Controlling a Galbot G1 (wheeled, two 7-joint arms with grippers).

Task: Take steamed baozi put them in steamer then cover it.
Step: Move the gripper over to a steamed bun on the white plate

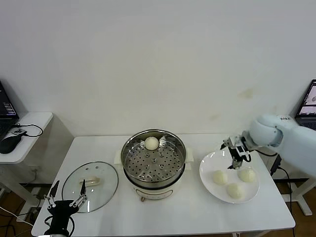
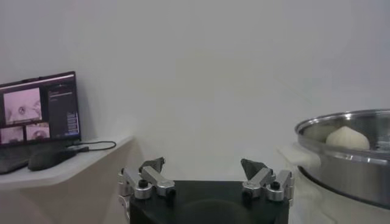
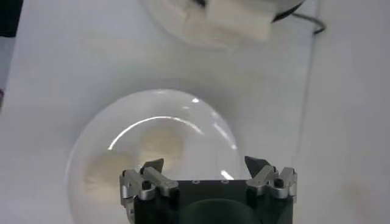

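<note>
Head view had the left gripper [image 1: 66,193] nearest to me, raised high at the table's [image 1: 163,210] front left corner with its fingers spread wide and holding nothing, its tips just at the near rim of the cover [image 1: 90,186]; that glass lid lay flat on the tabletop with its white handle up, just beside the steamer [image 1: 153,163] and to its left; the steamer stood at the middle of the table with its perforated tray bare save for one steamed baozi [image 1: 151,143] against the far wall; to its right sat a white plate [image 1: 208,183] carrying three more buns, one toward the steamer [image 1: 220,177], one nearest the front edge [image 1: 235,190] and one on the outer side [image 1: 247,175]; the right gripper [image 1: 236,150] hung over the plate's far rim, above the buns and touching none, its fingers parted and empty; from the right wrist view the same open fingers [image 3: 152,168] framed the plate below with two pale buns inside it; farther off on the left, a computer mouse [image 1: 9,142] lay on a small side desk [image 1: 32,118]; a plain white wall [image 1: 158,59] stood behind it all.
</note>
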